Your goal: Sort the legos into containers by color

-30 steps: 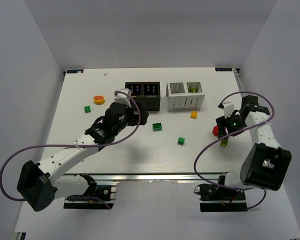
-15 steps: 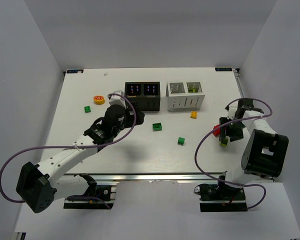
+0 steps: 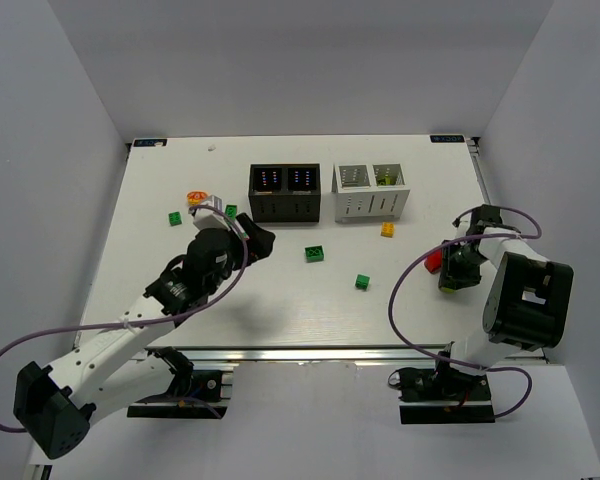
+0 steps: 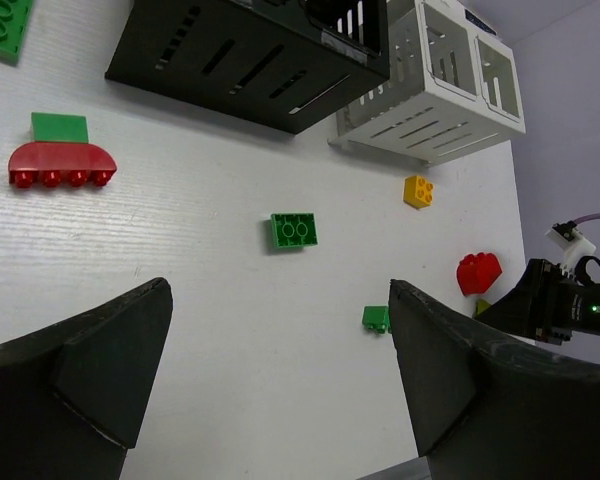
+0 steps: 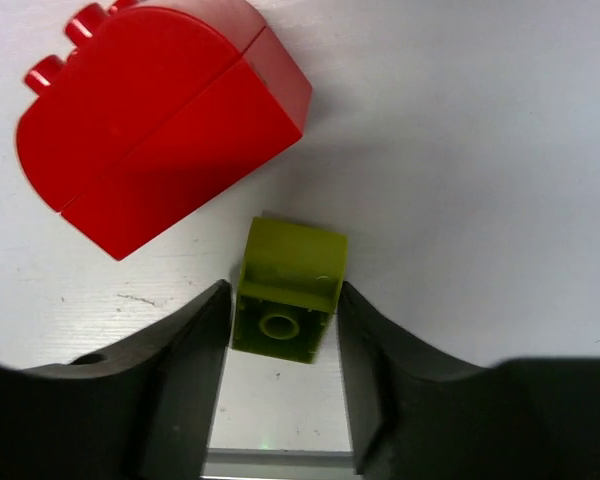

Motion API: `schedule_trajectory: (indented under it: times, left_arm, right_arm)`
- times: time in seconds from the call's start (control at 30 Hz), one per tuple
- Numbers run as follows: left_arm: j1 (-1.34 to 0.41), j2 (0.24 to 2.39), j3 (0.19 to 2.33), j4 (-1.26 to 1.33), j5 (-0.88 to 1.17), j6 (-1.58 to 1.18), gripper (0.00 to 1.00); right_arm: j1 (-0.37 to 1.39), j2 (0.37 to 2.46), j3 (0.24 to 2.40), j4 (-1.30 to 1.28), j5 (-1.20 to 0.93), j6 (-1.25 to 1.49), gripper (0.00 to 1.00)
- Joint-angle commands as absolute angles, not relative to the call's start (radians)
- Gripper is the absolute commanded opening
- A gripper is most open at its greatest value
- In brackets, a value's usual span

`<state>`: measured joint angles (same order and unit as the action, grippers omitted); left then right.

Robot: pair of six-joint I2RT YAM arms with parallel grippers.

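Two jaws of the right gripper [image 5: 282, 300] hug a lime lego [image 5: 292, 270] on both sides; I cannot tell if they squeeze it. Only the wrist camera shows this clearly. A red lego [image 5: 160, 120] lies just past them. The left gripper [image 4: 280, 330] gapes wide, holding nothing.

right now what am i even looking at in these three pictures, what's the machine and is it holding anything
Two robot arms sit at a white table. One picture looks down from above; the other two come from cameras on the wrists. Small bricks lie scattered near a black box and a white box. The left end effector is open and empty. The right end effector has a finger on each side of a lime brick, beside a red brick; whether it pinches is unclear.
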<state>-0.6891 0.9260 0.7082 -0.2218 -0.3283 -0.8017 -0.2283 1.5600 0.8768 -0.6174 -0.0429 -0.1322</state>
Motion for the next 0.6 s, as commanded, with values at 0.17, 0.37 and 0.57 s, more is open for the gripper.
schedule_trajectory:
  times: [0.17,0.37,0.57]
  left_arm:
    - [-0.686,0.827,0.655,-0.250,-0.367,-0.885,0.98]
    - [-0.686,0.789,0.629,-0.267,-0.383,-0.908,0.98]
    - [-0.686,0.755,0.607,-0.262,-0.399,-0.925,0.98]
  right_arm:
    - [-0.236,1.557,0.864,-0.564,-0.029,-0.107,0.32]
    - [-0.235,1.514,0.879,-0.636,-0.110,-0.169,0.05]
    - [-0.235,1.422,0.896,-0.738,-0.262,-0.424,0.00]
